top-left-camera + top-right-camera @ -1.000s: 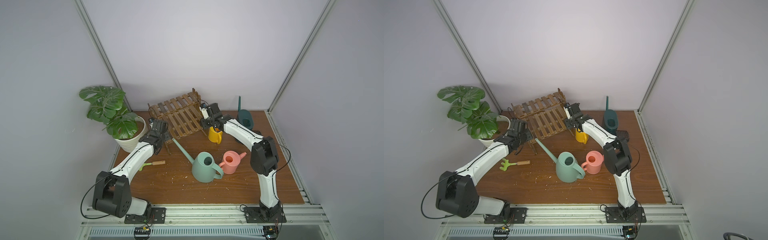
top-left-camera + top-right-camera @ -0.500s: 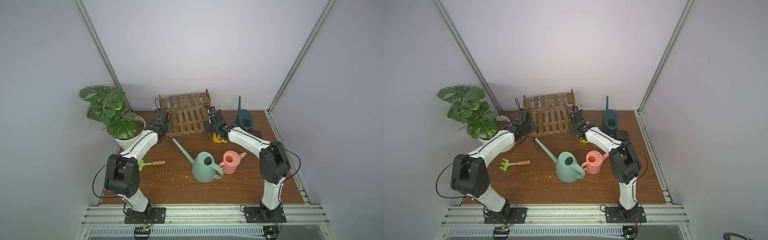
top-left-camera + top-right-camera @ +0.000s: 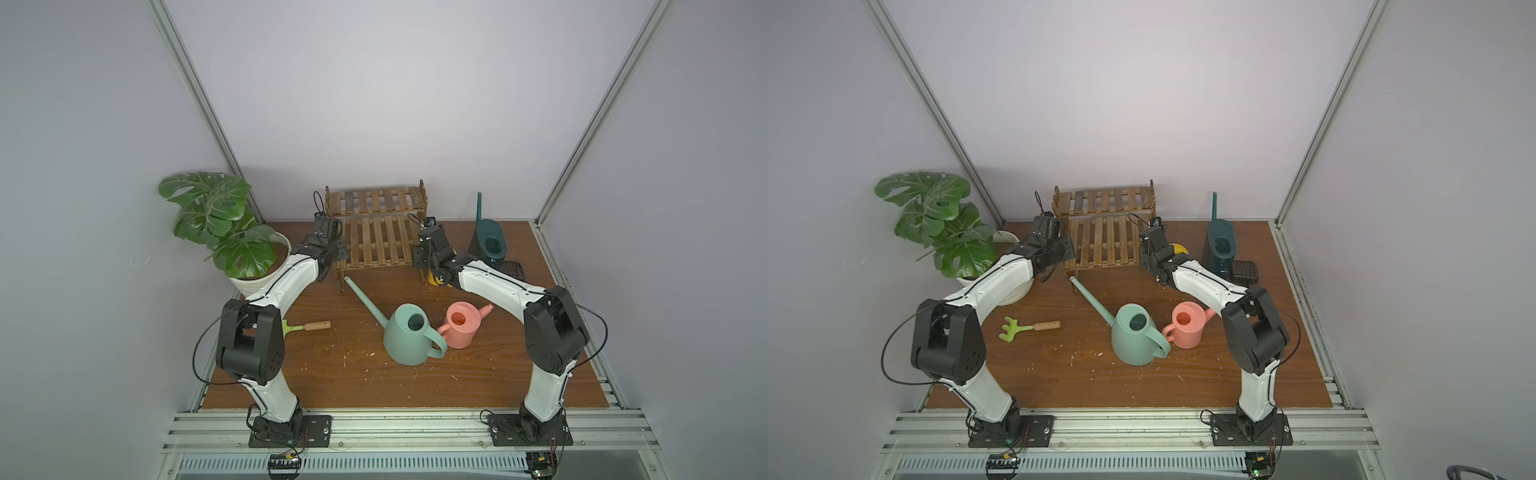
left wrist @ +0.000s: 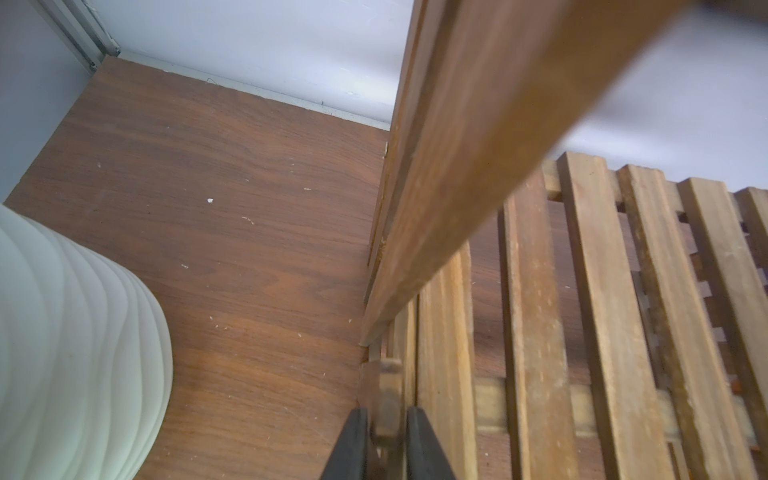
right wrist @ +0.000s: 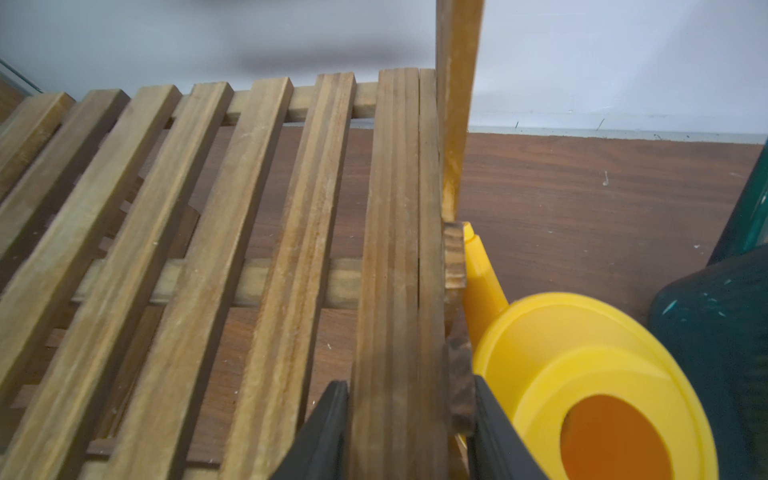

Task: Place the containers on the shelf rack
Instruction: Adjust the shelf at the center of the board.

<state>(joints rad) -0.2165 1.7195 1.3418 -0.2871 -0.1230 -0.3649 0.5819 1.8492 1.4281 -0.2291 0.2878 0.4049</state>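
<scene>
Your brown bench (image 3: 332,374) has white crumbs (image 3: 368,353), with grey walls (image 3: 374,104) around. Left gripper (image 4: 386,419) and right gripper (image 5: 409,390) both pinch the shelf rack (image 3: 376,245), mid-frame.

2 white-shelled arms (image 3: 286,282) with bulky black joints (image 3: 249,345), thin black cables (image 3: 194,357), bolted black base plates (image 3: 320,432)

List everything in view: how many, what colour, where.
shelf rack: 1, brown, back of table
watering cans: 4: mint-green can centre, pink can beside it, yellow can by rack's right end, dark-teal can back right
potted plant: 1, green, white pot, back left
hand rake: 1, green, left side
ribbed object: 1, black, beside dark-teal can
left gripper: 1, black, clamping rack's left end
right gripper: 1, black, clamping rack's right end
</scene>
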